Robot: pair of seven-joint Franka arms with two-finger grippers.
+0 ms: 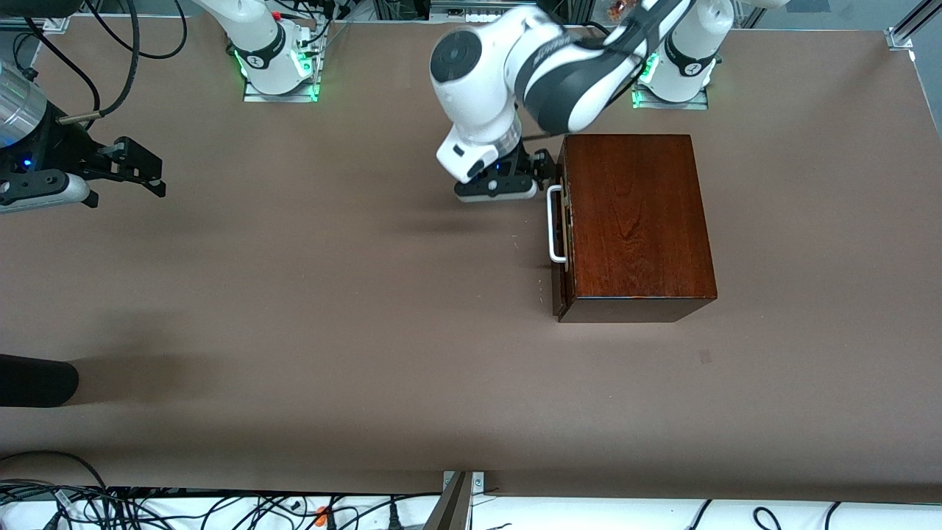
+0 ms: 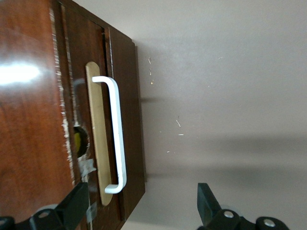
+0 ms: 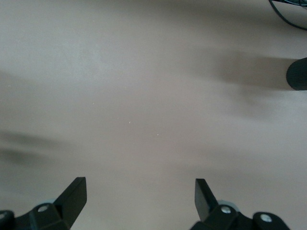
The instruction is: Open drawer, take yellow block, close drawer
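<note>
The dark reddish-brown wooden box (image 1: 639, 217) stands toward the left arm's end of the table. Its drawer (image 1: 562, 243) faces the right arm's end and looks pushed in, with the white bar handle (image 1: 553, 224) on its front. My left gripper (image 1: 543, 169) is open beside the drawer front, at the handle's end farther from the front camera. In the left wrist view the handle (image 2: 117, 139) has one end between my open fingers (image 2: 76, 203), untouched. A speck of yellow (image 2: 77, 140) shows in a dark hole in the drawer front; the yellow block is otherwise hidden. My right gripper (image 1: 140, 171) waits open and empty.
A black rounded object (image 1: 37, 380) lies at the table's edge at the right arm's end, nearer the front camera; it also shows in the right wrist view (image 3: 297, 74). Cables run along the table's near edge (image 1: 221, 508). Bare table (image 1: 331, 294) lies in front of the drawer.
</note>
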